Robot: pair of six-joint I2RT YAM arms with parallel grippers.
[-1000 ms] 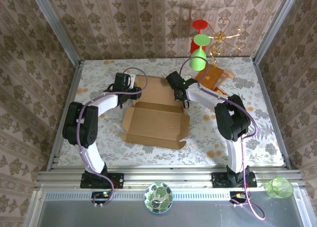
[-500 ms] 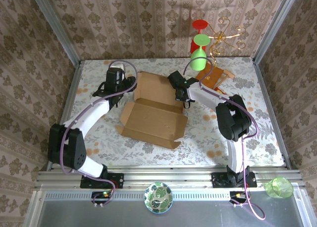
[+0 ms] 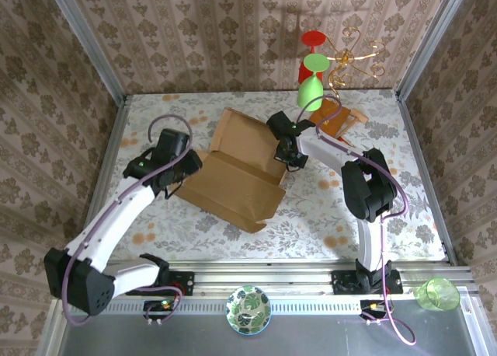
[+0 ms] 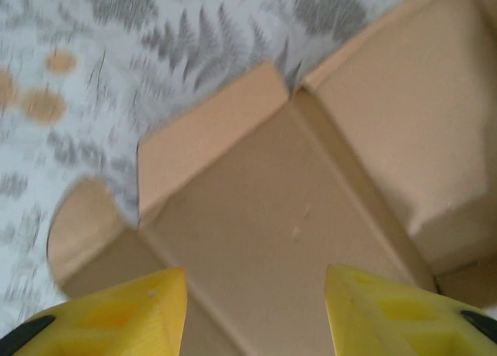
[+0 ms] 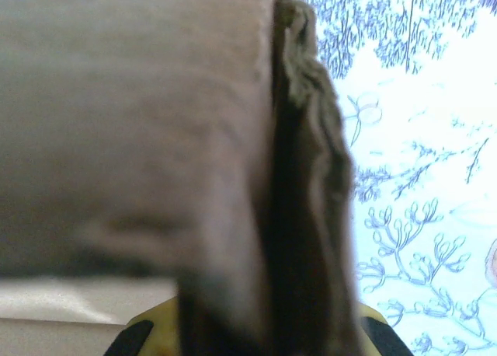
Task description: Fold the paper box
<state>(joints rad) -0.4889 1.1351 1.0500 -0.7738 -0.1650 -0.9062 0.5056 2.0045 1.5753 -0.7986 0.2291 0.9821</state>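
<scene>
The box (image 3: 233,181) lies open and askew in the middle of the bench (image 3: 349,216). Its broad base panel is flat on the cloth and its far panel is tilted up toward the back wall. The panels are creased, but few of the walls stand yet. I judge the task to be at an early step, raising the sides.

The right arm (image 3: 326,152) reaches in to the far right side of the box. In the right wrist view a thick cardboard edge of the box (image 5: 140,99) runs straight down between the right jaws. They look closed on it, so that side is pinned.

The left arm (image 3: 116,216) stretches out to the left edge of the box. In the left wrist view the left jaws stand wide apart and hold nothing. They hover over the base panel of the box (image 4: 264,216). A short side flap (image 4: 210,130) sits half-raised just ahead of them, and a rounded tab (image 4: 78,224) lies flat on the cloth beside it.

The next move probably falls to the left arm. It needs to come down at the side flap, then grip it or push it upright along its crease. Meanwhile the right jaws should keep hold, because the light box would likely slide or turn on the cloth if only one side were pushed.
</scene>
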